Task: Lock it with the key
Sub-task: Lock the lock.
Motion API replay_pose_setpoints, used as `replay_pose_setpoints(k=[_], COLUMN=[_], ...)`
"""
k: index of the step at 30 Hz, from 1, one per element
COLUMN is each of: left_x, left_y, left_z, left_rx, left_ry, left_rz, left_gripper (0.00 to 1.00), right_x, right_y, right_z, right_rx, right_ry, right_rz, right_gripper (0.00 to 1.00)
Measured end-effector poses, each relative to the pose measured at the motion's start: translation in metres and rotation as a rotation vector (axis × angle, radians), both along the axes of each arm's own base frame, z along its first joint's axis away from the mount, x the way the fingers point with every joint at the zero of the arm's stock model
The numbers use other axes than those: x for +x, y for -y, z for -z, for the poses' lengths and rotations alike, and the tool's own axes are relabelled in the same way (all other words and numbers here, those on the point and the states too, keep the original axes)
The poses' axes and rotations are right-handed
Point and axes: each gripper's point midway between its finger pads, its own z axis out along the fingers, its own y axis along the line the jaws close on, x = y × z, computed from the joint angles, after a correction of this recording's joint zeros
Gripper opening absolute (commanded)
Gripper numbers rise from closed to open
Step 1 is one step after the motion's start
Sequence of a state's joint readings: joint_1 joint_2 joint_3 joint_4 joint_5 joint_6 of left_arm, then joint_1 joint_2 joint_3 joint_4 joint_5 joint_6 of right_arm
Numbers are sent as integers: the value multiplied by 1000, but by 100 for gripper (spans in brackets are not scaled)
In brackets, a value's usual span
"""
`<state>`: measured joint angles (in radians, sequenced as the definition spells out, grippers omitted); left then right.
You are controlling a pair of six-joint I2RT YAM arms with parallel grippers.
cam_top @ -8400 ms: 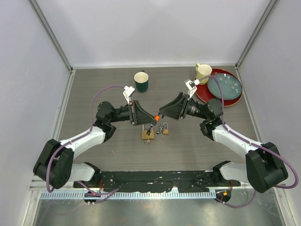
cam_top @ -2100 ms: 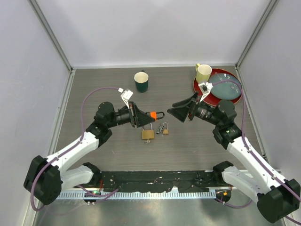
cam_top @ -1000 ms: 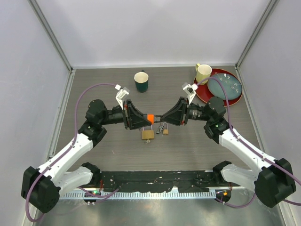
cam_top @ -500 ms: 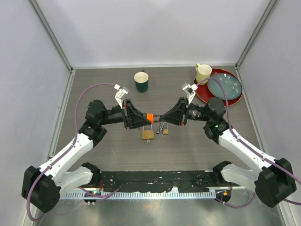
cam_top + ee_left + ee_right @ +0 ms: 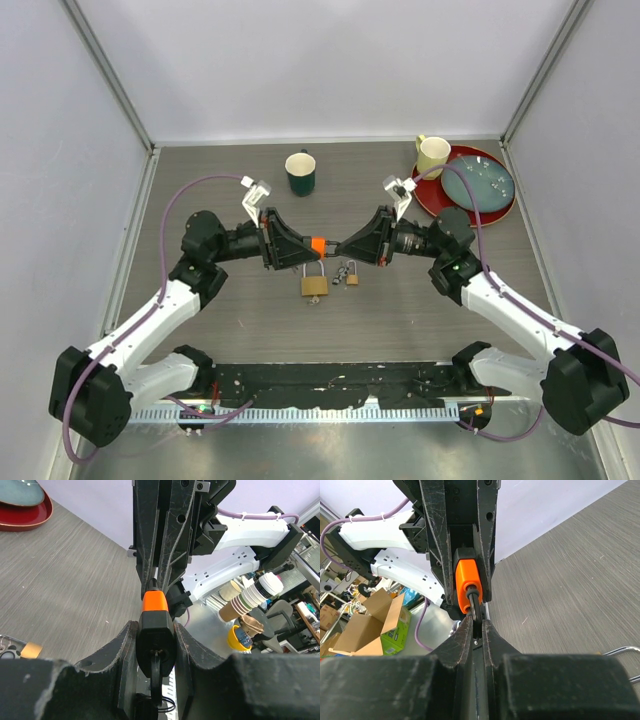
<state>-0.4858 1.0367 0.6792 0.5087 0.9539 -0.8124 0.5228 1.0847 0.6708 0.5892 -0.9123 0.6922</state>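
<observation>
padlock (image 5: 154,605): held above the middle of the counter (image 5: 400,320), between both arms.
left pincer (image 5: 155,635): clamps the padlock body, steadying it.
right pincer (image 5: 476,627): pinches the shackle (image 5: 475,607), probably to push it home.

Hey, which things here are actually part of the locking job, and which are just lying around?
In the job:
orange padlock
left gripper, shut on its body
right gripper, shut on its shackle

Lying about:
brass padlock
small padlock with keys
green mug
yellow mug
red plate
blue plate
</observation>
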Motion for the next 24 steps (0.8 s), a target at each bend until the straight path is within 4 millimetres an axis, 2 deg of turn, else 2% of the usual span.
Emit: replay_pose_setpoints(k=[16, 24], left_x=[7, 18], left_y=[-2, -1], left_z=[4, 5], left_rx=[-15, -36], left_ry=[-3, 6], left_rz=[-30, -82], left_gripper=[0, 0], right_x=[6, 15], right_y=[-10, -16], right_z=[3, 3], right_rx=[14, 25], right_ry=[-20, -32], right_rz=[-5, -2], right_gripper=[2, 1])
